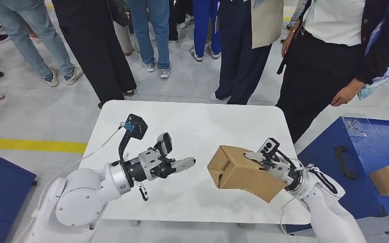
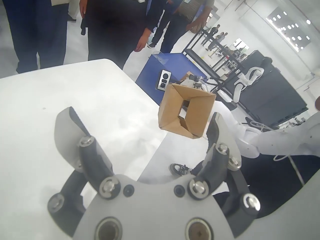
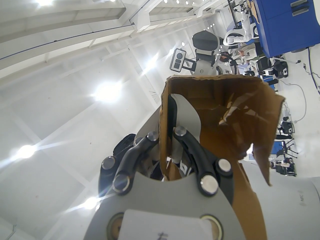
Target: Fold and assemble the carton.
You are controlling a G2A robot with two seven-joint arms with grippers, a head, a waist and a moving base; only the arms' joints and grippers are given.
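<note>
The right claw (image 3: pixel 166 116) is clenched on one wall of the carton (image 3: pixel 225 101). One finger (image 3: pixel 185 116) lies inside the box; the other seems to press from outside, though the cardboard hides most of it. Held this way, the carton (image 1: pixel 240 173) hangs tilted above the counter (image 1: pixel 194 127) near its right edge, not resting on it.

The left claw (image 2: pixel 140 123) is spread wide and empty. It is aimed at the carton's far end and is near it but clearly apart. There the end flaps (image 2: pixel 172 111) are folded inward, yet a gap remains at the centre.

The step in hand is probably closing that end. To do it well, the right claw should brace the box firmly, so that it does not pivot on its single pinched wall. The left claw should push squarely on the flaps, near their free edges, and not into the central gap. The ragged flap (image 3: pixel 262 136) at the open end looks weak, so it is best left unloaded.
</note>
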